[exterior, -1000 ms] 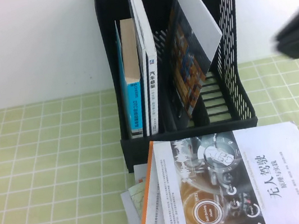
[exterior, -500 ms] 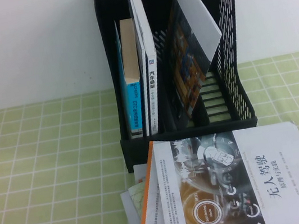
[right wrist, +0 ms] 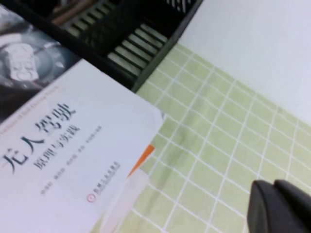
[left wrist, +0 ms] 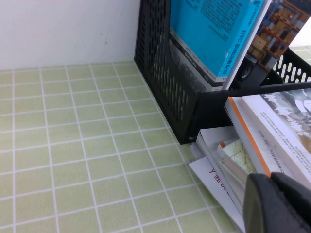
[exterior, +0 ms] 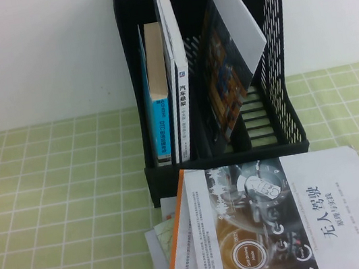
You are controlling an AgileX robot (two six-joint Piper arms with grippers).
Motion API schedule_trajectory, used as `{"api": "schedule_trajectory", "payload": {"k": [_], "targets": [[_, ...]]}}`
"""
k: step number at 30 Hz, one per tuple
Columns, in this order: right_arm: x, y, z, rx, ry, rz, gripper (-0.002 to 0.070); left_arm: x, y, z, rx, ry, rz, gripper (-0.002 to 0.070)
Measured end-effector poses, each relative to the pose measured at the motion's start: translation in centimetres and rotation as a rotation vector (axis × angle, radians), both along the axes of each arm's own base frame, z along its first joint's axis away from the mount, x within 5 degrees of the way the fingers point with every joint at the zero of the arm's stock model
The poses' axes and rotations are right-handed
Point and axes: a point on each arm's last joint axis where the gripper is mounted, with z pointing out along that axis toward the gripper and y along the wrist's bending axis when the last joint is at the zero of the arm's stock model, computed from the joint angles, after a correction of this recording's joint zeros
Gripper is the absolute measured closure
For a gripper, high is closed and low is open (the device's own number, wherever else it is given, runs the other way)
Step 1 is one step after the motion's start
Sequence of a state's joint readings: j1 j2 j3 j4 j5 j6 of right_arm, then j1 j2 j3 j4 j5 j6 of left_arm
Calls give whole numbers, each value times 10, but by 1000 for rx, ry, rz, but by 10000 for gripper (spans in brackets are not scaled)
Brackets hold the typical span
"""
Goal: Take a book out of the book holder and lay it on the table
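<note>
My right gripper [right wrist: 282, 206] is closed on nothing, the left gripper [left wrist: 279, 204] looks closed too, because the book [exterior: 295, 218] lies flat on the table [exterior: 62, 214], released, near the book holder [exterior: 277, 57].

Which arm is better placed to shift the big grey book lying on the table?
Right. The right gripper, shut, hangs over bare table right beside the book; the left gripper, shut, sits by the loose papers on the other side.
</note>
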State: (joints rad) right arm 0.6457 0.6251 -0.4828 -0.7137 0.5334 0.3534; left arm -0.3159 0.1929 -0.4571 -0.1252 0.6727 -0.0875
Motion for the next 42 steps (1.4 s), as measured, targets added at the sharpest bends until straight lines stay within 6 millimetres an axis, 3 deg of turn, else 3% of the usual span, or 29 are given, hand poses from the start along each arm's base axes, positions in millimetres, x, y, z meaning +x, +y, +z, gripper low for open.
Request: {"api": "schedule_trajectory", "payload": {"k": [32, 42], "targets": [[0, -6, -3, -32, 36, -62, 678, -1, 0, -4, 18, 43, -5, 678], [0, -6, -3, -32, 36, -62, 678, 8, 0, -36, 71, 80, 15, 678]]}}
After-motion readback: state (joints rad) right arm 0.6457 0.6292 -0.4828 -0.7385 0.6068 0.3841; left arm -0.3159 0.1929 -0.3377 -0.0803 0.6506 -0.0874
